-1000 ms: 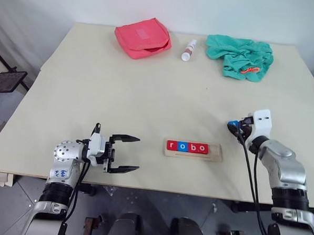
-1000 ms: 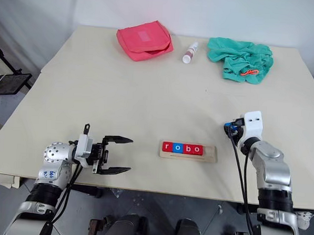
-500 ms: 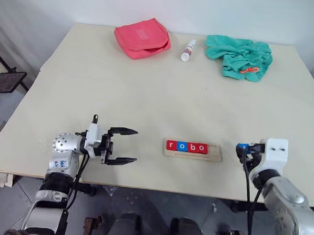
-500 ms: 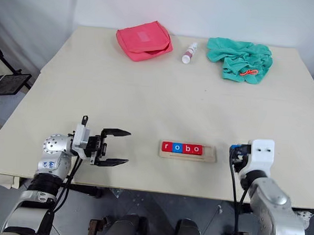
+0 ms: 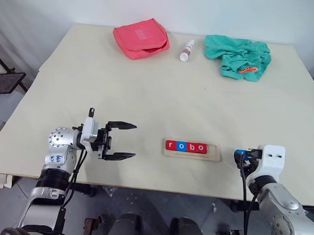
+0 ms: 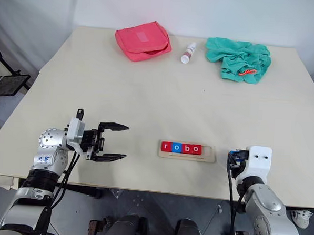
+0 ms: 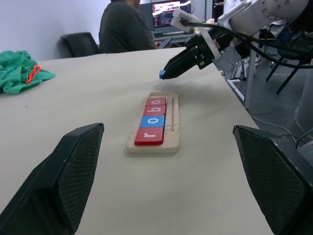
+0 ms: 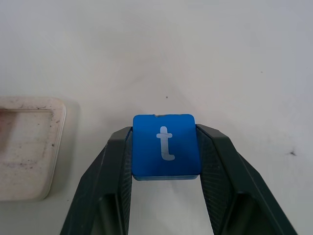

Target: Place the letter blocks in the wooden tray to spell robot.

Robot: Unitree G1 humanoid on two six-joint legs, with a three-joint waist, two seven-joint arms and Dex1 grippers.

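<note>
**T block pinched, tray one short**

The right gripper (image 8: 165, 147) pinches the blue t block (image 8: 165, 145) between its fingertips, seemingly just above the table (image 5: 148, 90), beside the tray (image 5: 193, 151) holding r, o, b, o. The left gripper (image 5: 125, 141) hangs spread and empty.

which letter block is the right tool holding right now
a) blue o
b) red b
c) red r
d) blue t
d: the right wrist view shows the right tool shut on a blue t block, held off the end of the wooden tray, while r, o, b, o already sit in the tray.
</note>
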